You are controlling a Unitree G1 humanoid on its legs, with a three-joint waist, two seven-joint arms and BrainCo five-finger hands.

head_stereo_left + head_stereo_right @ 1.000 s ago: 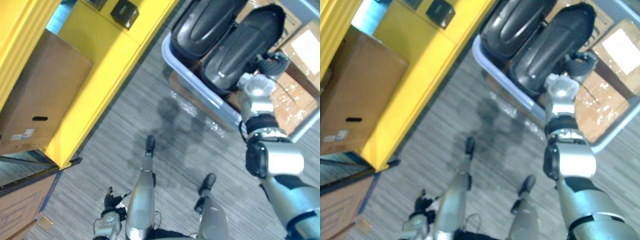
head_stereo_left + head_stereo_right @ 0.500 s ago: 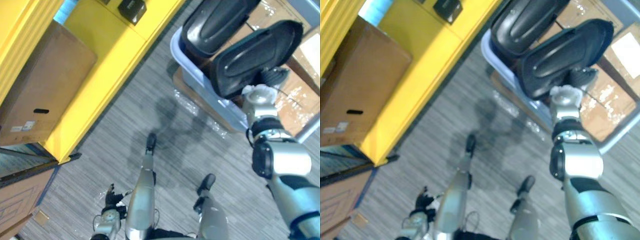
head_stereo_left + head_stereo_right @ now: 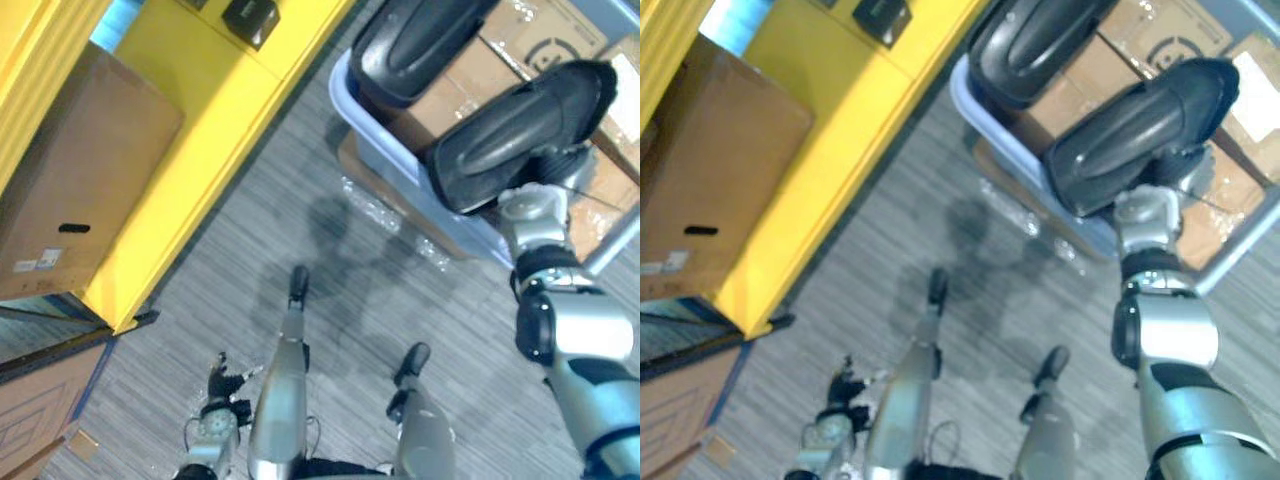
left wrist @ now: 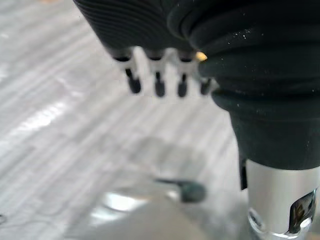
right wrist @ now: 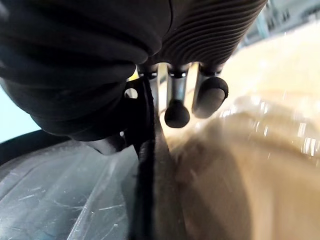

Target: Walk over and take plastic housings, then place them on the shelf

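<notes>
A black plastic housing (image 3: 510,130) hangs tilted above the blue bin (image 3: 385,155), off to my right. My right hand (image 3: 562,165) is behind its lower edge. In the right wrist view the fingers (image 5: 177,112) curl over the housing's thin rim (image 5: 146,180) and pinch it. A second black housing (image 3: 415,40) lies in the bin at the top of the view. My left hand (image 3: 222,385) hangs low at my side over the floor, its fingers (image 4: 157,87) straight and holding nothing.
A yellow shelf frame (image 3: 200,150) runs along the left with a cardboard box (image 3: 80,180) on it. Wrapped cardboard boxes (image 3: 600,190) sit under and in the bin. Another carton (image 3: 35,420) lies at the lower left. Grey wood-plank floor lies between shelf and bin.
The right hand has closed on the nearer housing and swung it to the right, away from the other housing. The left hand stays at my side.
</notes>
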